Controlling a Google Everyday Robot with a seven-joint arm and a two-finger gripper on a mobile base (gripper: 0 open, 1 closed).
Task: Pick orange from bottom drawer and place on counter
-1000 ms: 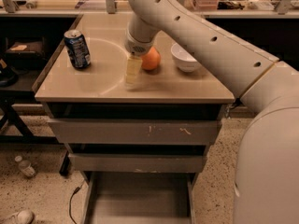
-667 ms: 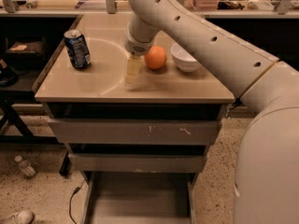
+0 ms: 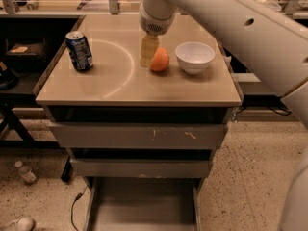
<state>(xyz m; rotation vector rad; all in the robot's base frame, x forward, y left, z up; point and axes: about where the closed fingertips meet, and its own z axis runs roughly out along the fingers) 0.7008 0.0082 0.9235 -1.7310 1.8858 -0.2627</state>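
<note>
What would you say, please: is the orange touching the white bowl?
Apart. The camera view shows a strip of counter between the orange and the white bowl. The gripper hangs close beside the orange, on the side away from the bowl.

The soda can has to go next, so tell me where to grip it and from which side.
Grip the soda can around its mid-body, probably coming sideways from the side of the orange: it stands upright at the left of the counter, and the gripper hangs on that side, beside the orange.
</note>
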